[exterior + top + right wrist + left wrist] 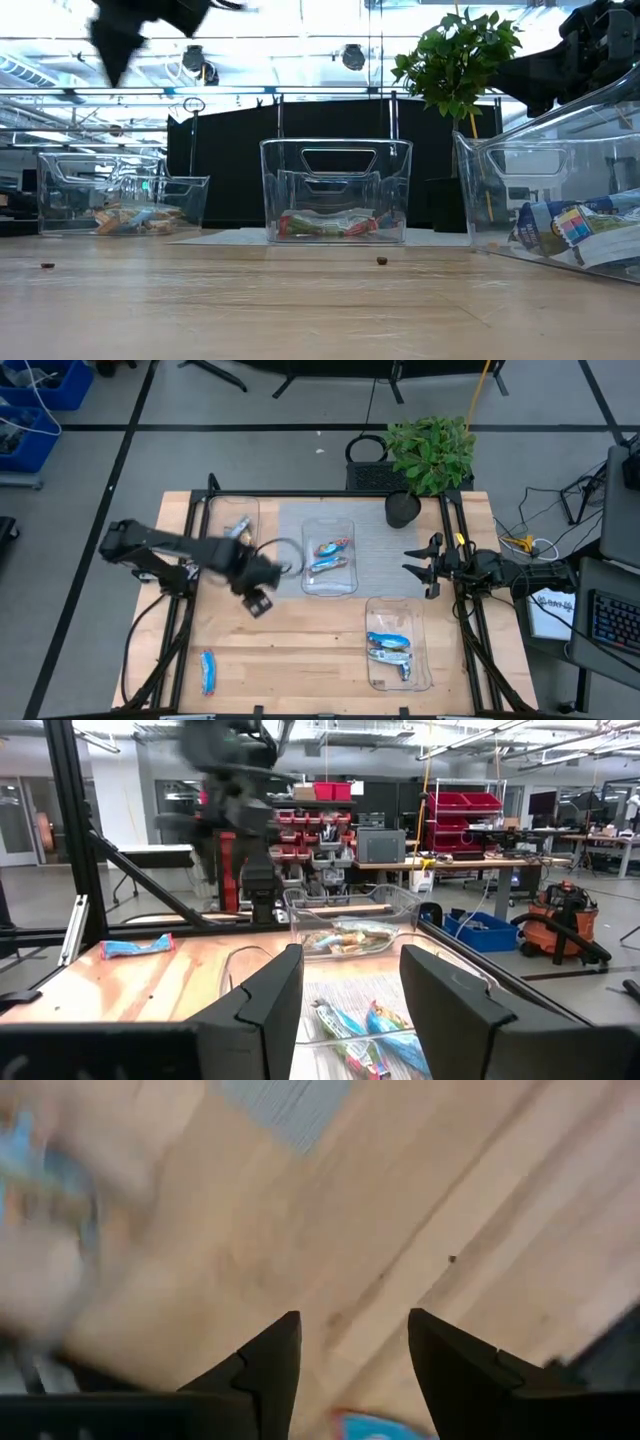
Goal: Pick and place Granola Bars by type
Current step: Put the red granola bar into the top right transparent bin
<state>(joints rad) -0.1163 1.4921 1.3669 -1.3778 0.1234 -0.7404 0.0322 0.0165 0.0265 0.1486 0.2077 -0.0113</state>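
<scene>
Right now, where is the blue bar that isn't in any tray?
In the high view the blue bar lies alone on the bare wood near the table's front left corner, below the left arm and well left of the front tray.

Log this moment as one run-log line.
left end effector: open, empty, above table | right end effector: open, waiting at right edge | blue bar: loose on table

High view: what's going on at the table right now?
Granola bars are being sorted into three clear trays. The left gripper is open and empty above the bare wood between the left tray and a loose blue bar. The middle tray and near-right tray hold bars too. The right gripper waits open at the right edge.
</scene>
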